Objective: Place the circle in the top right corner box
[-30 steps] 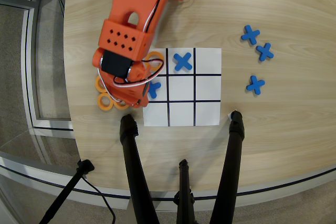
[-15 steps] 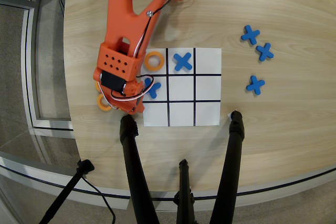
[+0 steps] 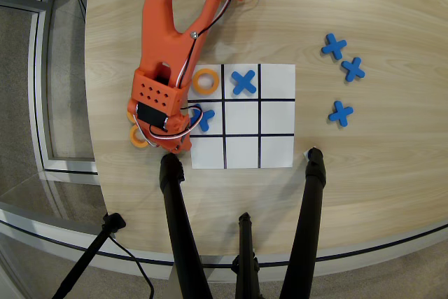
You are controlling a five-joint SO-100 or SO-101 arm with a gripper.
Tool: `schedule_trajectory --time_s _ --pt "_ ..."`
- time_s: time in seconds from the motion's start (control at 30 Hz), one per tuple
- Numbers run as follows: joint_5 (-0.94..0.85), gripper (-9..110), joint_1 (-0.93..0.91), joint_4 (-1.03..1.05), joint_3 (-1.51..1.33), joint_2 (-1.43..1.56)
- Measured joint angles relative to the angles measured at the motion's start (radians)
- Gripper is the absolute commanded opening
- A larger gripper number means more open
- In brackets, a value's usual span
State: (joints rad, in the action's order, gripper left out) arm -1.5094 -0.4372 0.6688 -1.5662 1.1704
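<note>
Seen from above. Orange arm (image 3: 168,40) stretched down over the wooden table (image 3: 364,180), ending at the left edge of the paper grid (image 3: 241,115). Gripper (image 3: 175,146) low beside the grid's lower-left box (image 3: 208,153); fingers hidden under the arm, so cannot tell if pinched or loose. That box white and bare. One orange circle (image 3: 206,81) lying flat in the grid's upper-left box. Two more rings (image 3: 138,136) peeking out left of the grid, partly under the arm. One blue cross (image 3: 243,82) in the top middle box, another (image 3: 204,118) in the middle-left box, three crosses (image 3: 341,113) well right of the grid.
</note>
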Motion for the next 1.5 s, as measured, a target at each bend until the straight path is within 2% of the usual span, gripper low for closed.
schedule_trajectory --time_s 0.8,0.97,1.5 --pt "0.0 23 -0.015 -0.005 0.02 -0.057" --pt "0.0 18 -0.023 0.04 0.02 -0.054" --pt "0.0 17 -0.032 0.156 -0.031 0.003"
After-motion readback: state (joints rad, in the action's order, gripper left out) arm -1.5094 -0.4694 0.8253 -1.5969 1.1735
